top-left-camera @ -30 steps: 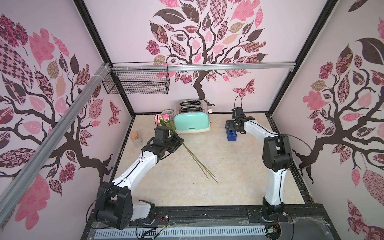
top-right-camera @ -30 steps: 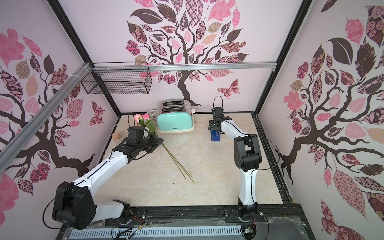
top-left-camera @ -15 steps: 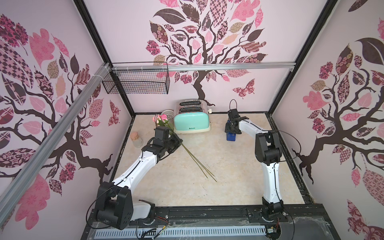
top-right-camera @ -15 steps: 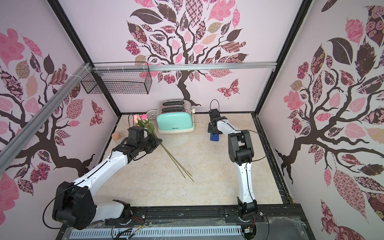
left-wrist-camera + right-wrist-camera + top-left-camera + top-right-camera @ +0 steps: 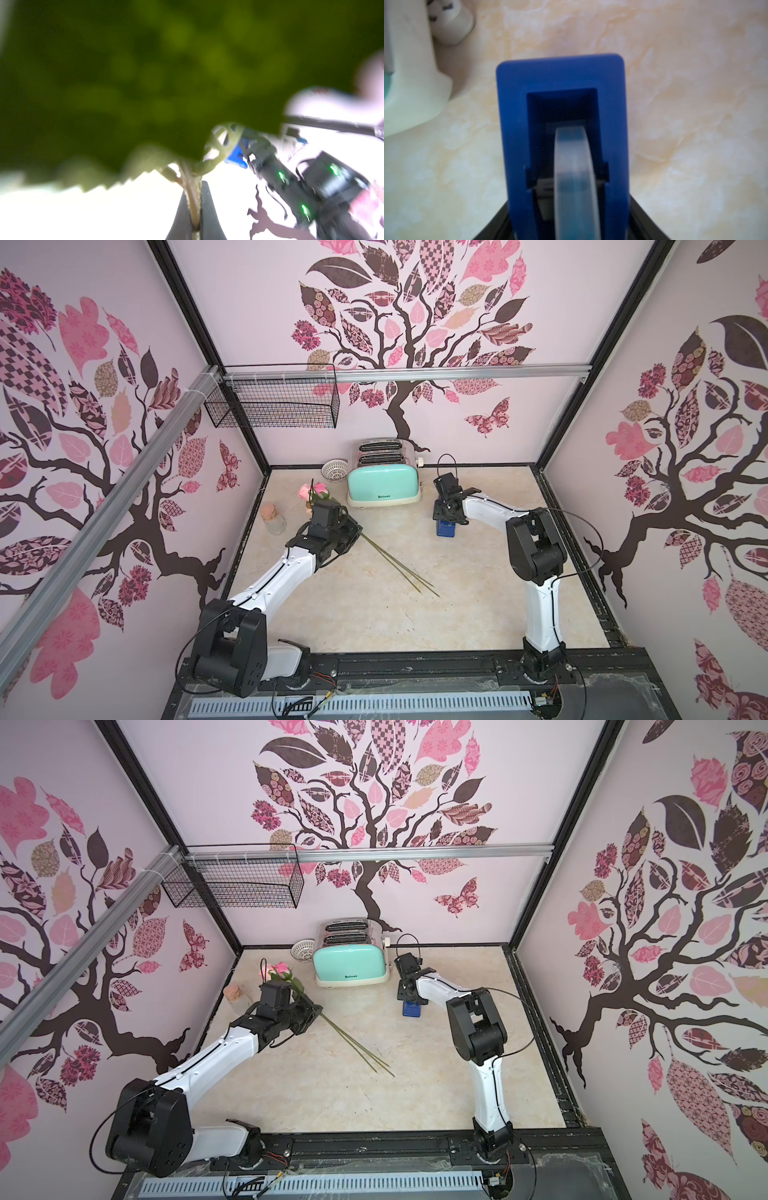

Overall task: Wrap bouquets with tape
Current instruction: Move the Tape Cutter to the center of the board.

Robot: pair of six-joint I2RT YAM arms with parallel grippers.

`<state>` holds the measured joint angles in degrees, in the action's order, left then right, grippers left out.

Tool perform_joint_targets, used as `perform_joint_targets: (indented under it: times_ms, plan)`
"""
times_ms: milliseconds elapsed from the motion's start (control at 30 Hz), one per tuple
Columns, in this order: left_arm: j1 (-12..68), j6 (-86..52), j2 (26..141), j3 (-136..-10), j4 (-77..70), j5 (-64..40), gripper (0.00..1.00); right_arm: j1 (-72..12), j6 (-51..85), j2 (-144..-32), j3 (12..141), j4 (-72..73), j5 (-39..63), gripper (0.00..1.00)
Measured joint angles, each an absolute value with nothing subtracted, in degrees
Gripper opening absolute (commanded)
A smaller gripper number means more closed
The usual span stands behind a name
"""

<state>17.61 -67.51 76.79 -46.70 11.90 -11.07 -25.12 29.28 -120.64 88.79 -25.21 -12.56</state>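
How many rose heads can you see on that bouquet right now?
2. In a top view, one pink rose head and a second sit side by side at the bouquet's far end, left of the toaster. More may be hidden behind the left arm.

left gripper (image 5: 352, 531) clamped tight, arm stretched forward; right gripper (image 5: 446, 523) points down, elbow raised.

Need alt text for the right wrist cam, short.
A blue tape dispenser, seen close from above, holds a clear tape roll, with the black fingers against both its sides. It stands on a beige marbled tabletop beside the cream base of a toaster.
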Motion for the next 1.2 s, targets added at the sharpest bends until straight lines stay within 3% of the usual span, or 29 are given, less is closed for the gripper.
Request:
perform_joint_targets:
  times_ms: [200, 367, 533, 700, 933, 1100, 1200]
  plan:
    - [20.29, -72.07, 79.96, -44.91, 8.95, -8.67, 0.0, -27.62, 35.46, -119.5, 87.7, -25.45, -9.63, 0.49]
    - [23.18, -72.27, 80.64, -45.89, 8.36, -7.33, 0.0, -27.86, 37.52, -119.5, 87.92, -25.5, -8.75, 0.57]
    - [23.64, -72.05, 80.64, -46.46, 8.12, -7.16, 0.0, -27.83, 37.04, -119.5, 87.88, -25.28, -8.1, 0.79]
    - [23.64, -71.55, 80.64, -46.46, 8.29, -7.07, 0.0, -28.01, 36.82, -118.78, 84.49, -23.49, -5.5, 0.94]
    - [23.64, -70.3, 80.64, -46.52, 8.67, -6.94, 0.0, -28.05, 37.82, -107.98, 73.49, -18.26, -1.41, 0.92]
    - [23.62, -69.49, 80.62, -47.13, 9.15, -6.7, 0.0, -27.99, 41.74, -94.28, 62.02, -8.45, 2.68, 0.86]
    - [23.62, -68.99, 80.62, -47.22, 9.17, -6.76, 0.0, -27.94, 45.89, -88.42, 54.89, -1.19, 5.04, 0.78]
